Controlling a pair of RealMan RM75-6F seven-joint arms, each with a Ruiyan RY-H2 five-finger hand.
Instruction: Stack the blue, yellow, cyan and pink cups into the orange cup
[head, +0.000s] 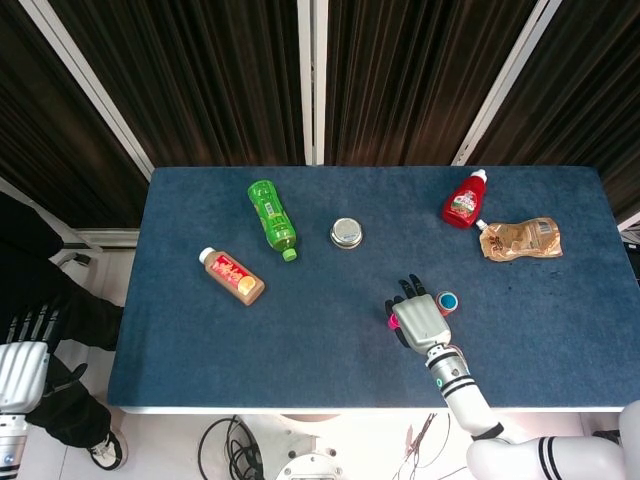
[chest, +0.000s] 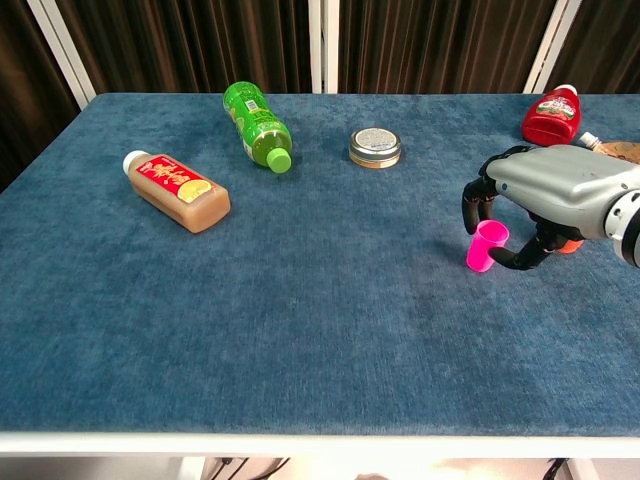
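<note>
Nearest, the right hand (chest: 545, 200) arched over the small pink plastic cup (chest: 486, 245) standing upright on the blue felt-covered desk (chest: 300, 300), fingers curled around its rim without evidently clamping it; whether it gripped could not be told. Judged light, stiff and smooth, the cup should be taken by its upper wall. Behind the palm, the orange cup stack with cyan inner cup (head: 449, 300) was mostly hidden. The left hand (head: 22, 360) hung idle off-desk, fingers apart.

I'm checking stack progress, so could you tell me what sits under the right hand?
The pink cup stands between the right hand's fingers. An orange cup with cyan inside peeks out; the rest is covered.
</note>
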